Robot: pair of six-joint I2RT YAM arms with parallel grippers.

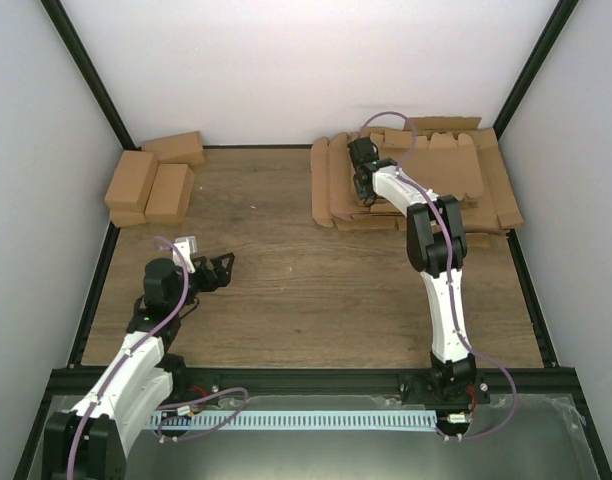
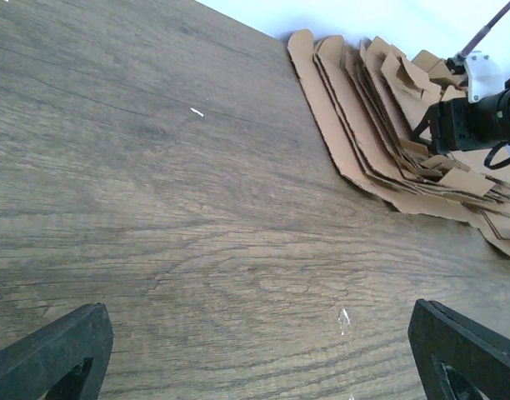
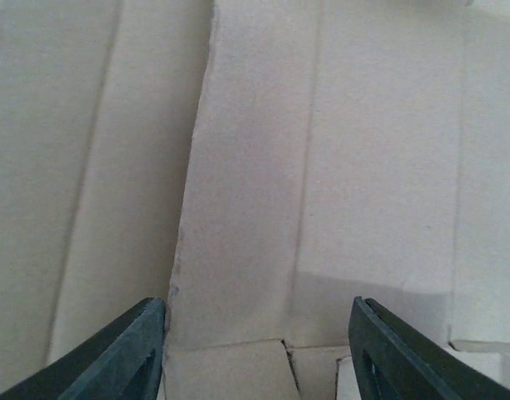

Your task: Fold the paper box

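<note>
The paper box (image 3: 322, 167) shows as a flat brown sheet with crease lines and flap cuts, filling the right wrist view. It lies on top of the heap at the back right. My right gripper (image 1: 361, 188) hovers close over it; in the right wrist view the right gripper (image 3: 259, 354) is open, its dark fingers (image 3: 122, 354) wide apart with only the sheet's surface below them. My left gripper (image 1: 221, 270) sits well above bare wood at the left. In its own view the left gripper (image 2: 259, 358) is open and holds nothing.
A heap of flat brown cardboard sheets (image 1: 456, 170) covers the back right corner, its ragged edge (image 2: 380, 125) reaching toward the table's middle. Several small folded brown cartons (image 1: 151, 185) stand at the back left. Black frame rails and white walls bound the table.
</note>
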